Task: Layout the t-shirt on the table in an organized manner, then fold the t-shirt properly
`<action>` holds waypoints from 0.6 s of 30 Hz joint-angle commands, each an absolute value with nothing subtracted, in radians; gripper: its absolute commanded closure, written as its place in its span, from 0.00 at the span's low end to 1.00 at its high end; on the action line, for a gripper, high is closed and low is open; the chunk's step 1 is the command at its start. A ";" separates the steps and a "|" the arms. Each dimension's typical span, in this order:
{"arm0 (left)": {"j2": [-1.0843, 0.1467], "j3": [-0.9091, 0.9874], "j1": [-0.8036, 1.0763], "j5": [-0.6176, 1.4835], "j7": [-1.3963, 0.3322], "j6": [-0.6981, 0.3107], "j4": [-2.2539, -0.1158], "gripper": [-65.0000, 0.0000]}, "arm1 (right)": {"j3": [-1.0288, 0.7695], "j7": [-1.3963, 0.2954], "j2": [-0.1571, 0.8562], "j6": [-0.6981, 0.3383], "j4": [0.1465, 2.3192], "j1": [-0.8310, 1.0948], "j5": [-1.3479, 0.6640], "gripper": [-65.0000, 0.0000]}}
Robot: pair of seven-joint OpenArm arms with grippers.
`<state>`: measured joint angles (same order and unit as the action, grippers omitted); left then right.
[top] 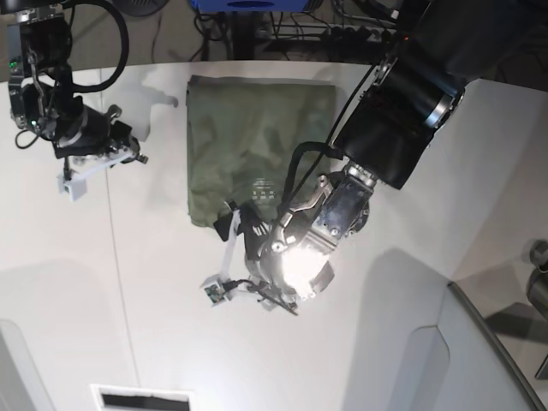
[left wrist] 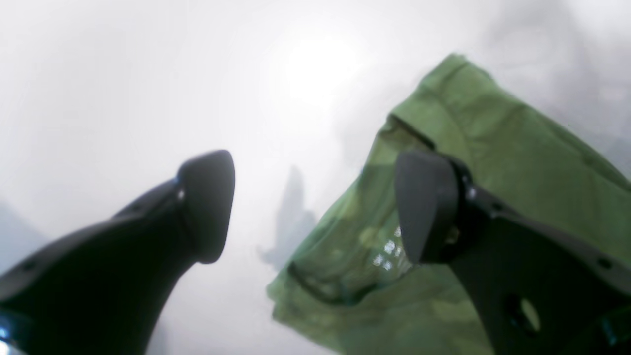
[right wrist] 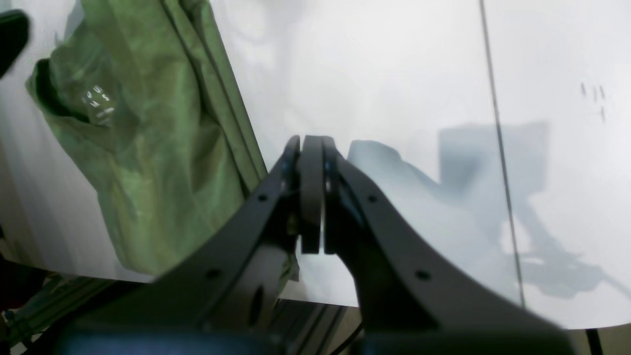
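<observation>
The olive-green t-shirt [top: 257, 141] lies folded into a rough rectangle on the white table [top: 154, 342], and its neck label text [left wrist: 389, 252] shows near its lower edge. My left gripper [left wrist: 315, 212] is open and holds nothing. One finger [left wrist: 426, 207] hangs over the shirt's neck end, and the other finger [left wrist: 207, 204] is over bare table. In the base view the left gripper [top: 224, 257] sits just off the shirt's lower left corner. My right gripper [right wrist: 311, 148] is shut and empty, over bare table beside the t-shirt [right wrist: 148, 148].
A thin seam line [right wrist: 498, 148] crosses the table. The table's edge [right wrist: 443, 310] lies behind the right gripper, with dark frame parts under it. In the base view the right arm [top: 77, 137] is at the far left, and cables [top: 342, 26] lie behind the table.
</observation>
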<state>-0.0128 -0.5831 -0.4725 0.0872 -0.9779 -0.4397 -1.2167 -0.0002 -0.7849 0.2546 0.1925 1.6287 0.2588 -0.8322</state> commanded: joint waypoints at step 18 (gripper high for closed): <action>-0.131 -0.236 0.232 0.028 -0.792 -0.435 -1.745 1.00 | 0.403 -0.782 0.288 0.186 1.865 0.285 -0.843 1.00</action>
